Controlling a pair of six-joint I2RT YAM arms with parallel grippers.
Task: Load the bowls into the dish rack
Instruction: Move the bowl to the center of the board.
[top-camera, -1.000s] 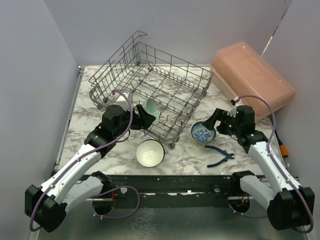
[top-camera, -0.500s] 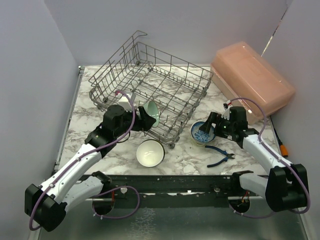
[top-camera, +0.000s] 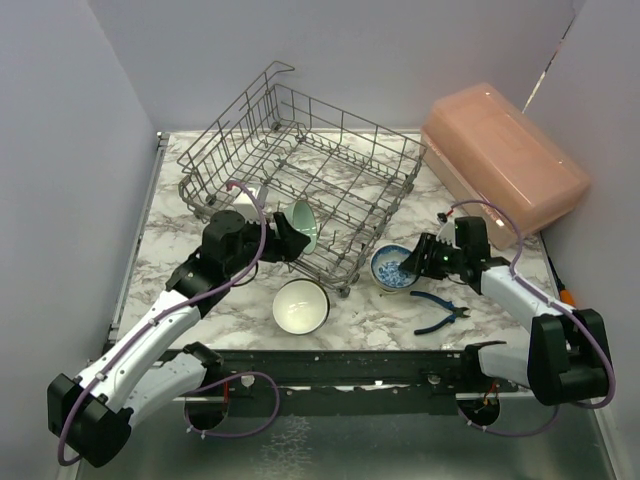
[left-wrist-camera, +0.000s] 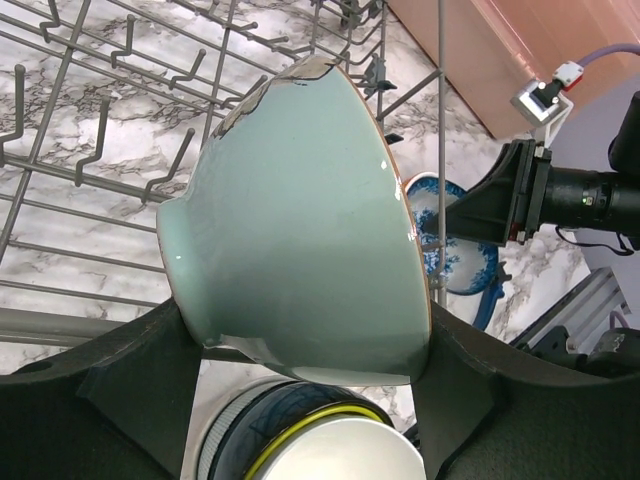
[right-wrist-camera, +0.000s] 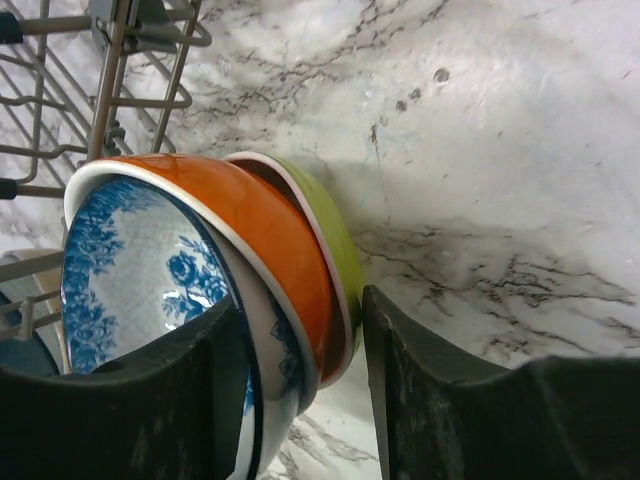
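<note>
Stacked bowls (right-wrist-camera: 270, 240) sat between our right fingers (right-wrist-camera: 440, 400), clamped or not we couldn't tell; our left fingers (left-wrist-camera: 120, 380) gripped the mint bowl (left-wrist-camera: 300, 220) at the dish rack's (top-camera: 330, 175) near edge.

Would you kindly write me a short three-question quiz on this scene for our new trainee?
1. True or false: the left end effector grips the mint bowl.
2. Which bowl is innermost in the stack at the right end effector? A orange, B blue-patterned, C lime.
3. Name the tool on the table beside that stack.
Key: 1 true; 2 B; 3 pliers.
</note>
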